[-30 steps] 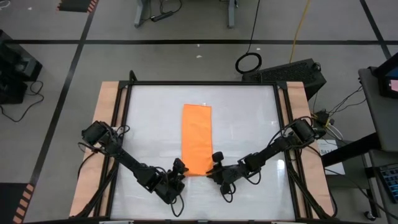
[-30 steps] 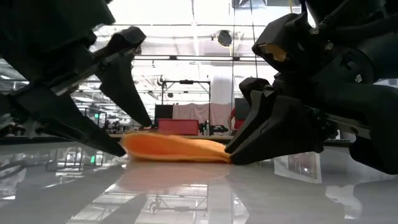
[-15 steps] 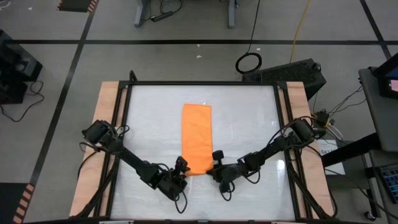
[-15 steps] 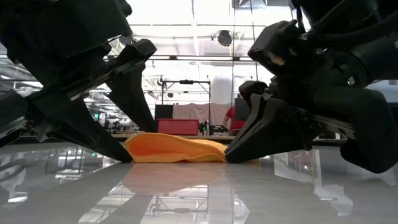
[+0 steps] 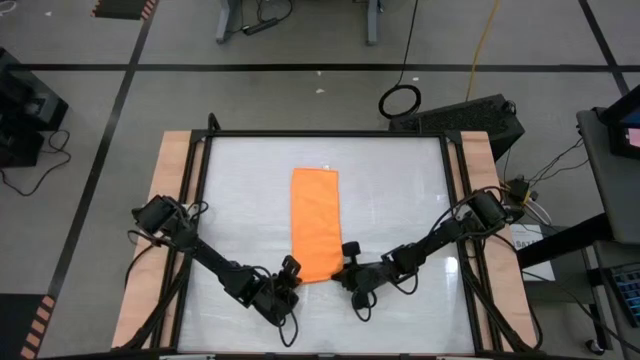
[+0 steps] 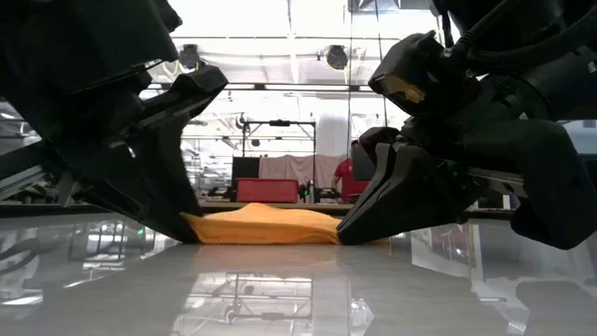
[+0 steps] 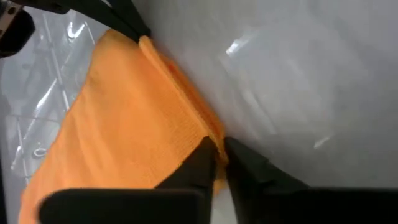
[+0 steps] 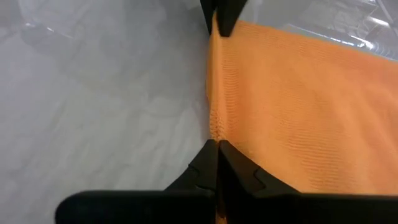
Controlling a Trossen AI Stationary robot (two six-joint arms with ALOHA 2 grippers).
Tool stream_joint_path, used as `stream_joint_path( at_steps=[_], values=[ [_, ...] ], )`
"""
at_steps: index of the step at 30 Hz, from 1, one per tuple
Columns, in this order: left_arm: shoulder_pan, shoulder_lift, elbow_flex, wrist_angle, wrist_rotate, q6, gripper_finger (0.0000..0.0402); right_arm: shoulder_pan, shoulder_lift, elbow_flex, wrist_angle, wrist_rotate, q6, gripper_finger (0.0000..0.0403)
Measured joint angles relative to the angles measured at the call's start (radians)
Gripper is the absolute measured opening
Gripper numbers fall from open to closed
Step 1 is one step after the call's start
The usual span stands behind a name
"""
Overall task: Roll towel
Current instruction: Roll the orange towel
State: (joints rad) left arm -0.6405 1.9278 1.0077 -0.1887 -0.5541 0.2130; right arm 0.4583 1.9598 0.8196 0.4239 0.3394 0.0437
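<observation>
Flat on the white worktop (image 5: 400, 200) lies the orange towel (image 5: 315, 222), a long narrow strip running from near the far edge toward the near edge, roughly midway between the left and right edges. Its near end is the only part not lying flat: in the low view the towel (image 6: 261, 225) rises there into a low hump with a soft ridge across it. The left gripper (image 5: 289, 268) sits at the near-left corner of the towel, and its wrist view shows its two dark fingers (image 7: 200, 163) drawn close together with the folded hem of the towel (image 7: 124, 130) caught between them, so its jaws are pinching the cloth at that corner. The right gripper (image 5: 346, 262) is at the near-right corner, just across the towel's short edge from the other; its wrist view shows its fingers (image 8: 208, 163) pressed together on the hem of the towel (image 8: 292, 106), with the cloth slightly puckered just in front of them, so its jaws also pinch the fabric. In the low view both grippers, the left (image 6: 187, 229) and the right (image 6: 343, 231), come down steeply and meet the worktop at either side of the hump. Both arms reach in low from the side edges of the worktop toward its near edge, the left from the left, the right from the right. Wooden strips (image 5: 170, 200) border the worktop on both sides, and a coiled black cable (image 5: 400, 100) lies on the floor past the far edge.
</observation>
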Motion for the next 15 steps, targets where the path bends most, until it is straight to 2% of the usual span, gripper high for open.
stream_joint_path(
  at_steps=[3, 9, 15],
  values=[
    [-0.002, 0.000, -0.001, -0.001, 0.005, -0.043, 0.0009, 0.000, -0.001, 0.000, -0.008, -0.024, 0.026, 0.0000],
    [-0.001, 0.001, -0.003, 0.029, 0.000, -0.191, 0.0006, -0.002, -0.016, 0.000, -0.022, -0.071, 0.114, 0.0000],
    [0.018, -0.012, -0.003, 0.058, 0.024, -0.398, 0.0003, -0.016, -0.060, -0.002, -0.057, -0.212, 0.233, 0.0000]
  ],
)
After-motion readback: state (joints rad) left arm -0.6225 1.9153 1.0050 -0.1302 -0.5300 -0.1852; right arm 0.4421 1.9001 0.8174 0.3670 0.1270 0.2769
